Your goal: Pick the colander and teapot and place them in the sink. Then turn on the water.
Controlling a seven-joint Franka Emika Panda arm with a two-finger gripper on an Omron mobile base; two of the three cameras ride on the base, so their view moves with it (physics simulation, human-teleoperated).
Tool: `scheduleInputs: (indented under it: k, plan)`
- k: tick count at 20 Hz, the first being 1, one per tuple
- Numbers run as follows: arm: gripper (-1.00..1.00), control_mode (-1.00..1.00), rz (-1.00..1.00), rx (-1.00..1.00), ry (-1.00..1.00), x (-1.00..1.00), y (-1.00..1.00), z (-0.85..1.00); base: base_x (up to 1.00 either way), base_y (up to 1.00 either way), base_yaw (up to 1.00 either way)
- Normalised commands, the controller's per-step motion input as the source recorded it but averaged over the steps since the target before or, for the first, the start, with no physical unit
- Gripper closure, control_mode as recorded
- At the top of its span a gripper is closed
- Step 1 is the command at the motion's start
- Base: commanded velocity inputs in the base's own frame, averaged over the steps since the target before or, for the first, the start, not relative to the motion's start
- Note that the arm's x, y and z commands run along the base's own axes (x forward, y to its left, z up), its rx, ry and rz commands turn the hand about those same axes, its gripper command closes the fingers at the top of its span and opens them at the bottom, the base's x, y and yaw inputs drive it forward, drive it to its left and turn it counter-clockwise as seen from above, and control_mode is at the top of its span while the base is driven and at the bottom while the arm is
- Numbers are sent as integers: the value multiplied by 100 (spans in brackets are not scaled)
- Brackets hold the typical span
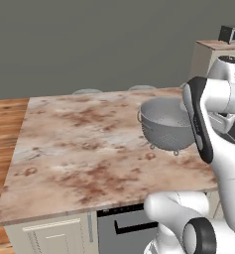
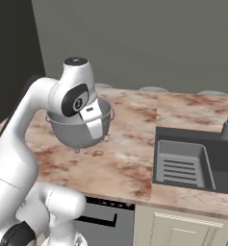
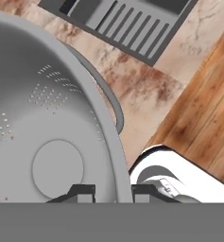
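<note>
Closest to my hand camera, the jaws (image 3: 113, 193) straddle the colander's rim, one fingertip (image 3: 84, 191) inside the bowl and the other outside, narrowed onto the metal wall between them. The colander (image 2: 82, 126) is a round, silver-grey, perforated bowl, and I see it held up above the pinkish marble table (image 1: 79, 149) by the jaws. Beyond the jaws the dark sink (image 2: 216, 158) is set into the table, with a grey ribbed tray (image 2: 182, 166) inside it.

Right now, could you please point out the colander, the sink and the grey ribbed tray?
colander (image 1: 164, 125): left base view, perforated inner wall.
sink (image 2: 221, 154): right base view, dark basin floor.
grey ribbed tray (image 2: 182, 166): right base view, slotted bottom.
</note>
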Motion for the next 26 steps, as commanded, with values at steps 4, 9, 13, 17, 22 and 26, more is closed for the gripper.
scheduleInputs:
  k: [4,9,13,17,22,26]
  plan:
    - [100,-100,-1,0,-12,-10,4,0,0,0,0]
    - [100,100,0,0,-1,-10,0,0,-28,-2,0]
    - [100,100,0,0,0,0,0,0,-61,-40,0]
    - [100,100,0,0,0,0,0,0,-48,-78,0]
    - [100,100,0,0,0,0,0,0,-24,-93,0]
    - [100,100,0,0,0,0,0,0,-8,-100,0]
